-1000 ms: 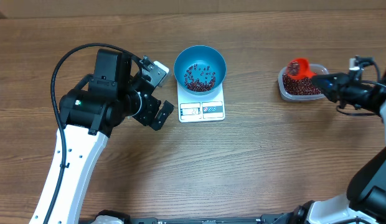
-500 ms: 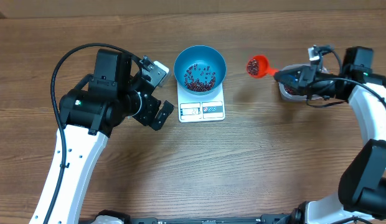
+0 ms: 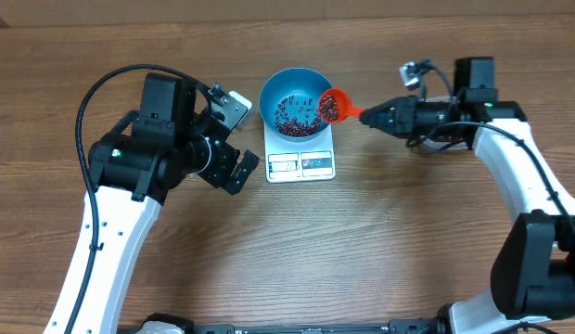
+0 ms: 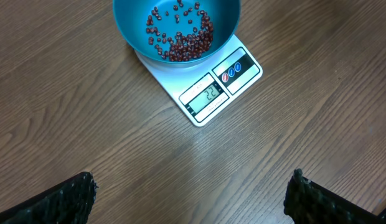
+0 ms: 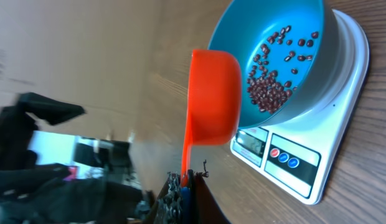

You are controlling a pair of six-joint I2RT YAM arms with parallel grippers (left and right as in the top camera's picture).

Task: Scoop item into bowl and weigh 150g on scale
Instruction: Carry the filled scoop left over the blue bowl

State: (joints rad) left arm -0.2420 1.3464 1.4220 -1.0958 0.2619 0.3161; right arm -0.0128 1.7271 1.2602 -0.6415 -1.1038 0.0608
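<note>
Beans (image 3: pixel 297 116) in bowl (image 3: pixel 273 93) on scale (image 3: pixel 300 164); R gripper (image 3: pixel 369 116) pinching orange scoop (image 3: pixel 332 104) at rim, L gripper (image 4: pixel 190 199) spread.

A robot lab bench: left arm (image 3: pixel 111 232) and right arm (image 3: pixel 519 167) flank a wood-grain table (image 3: pixel 362 250) bearing a scale (image 3: pixel 301 163).

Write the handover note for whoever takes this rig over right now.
Grippers: the left gripper is open and empty beside the scale. The right gripper is shut on the orange scoop, which is held at the blue bowl's right rim, apparently loaded.
Done: bowl on scale, some beans inside; display reads 22.
Left: tip this scoop, keep scooping to 150 g.
</note>
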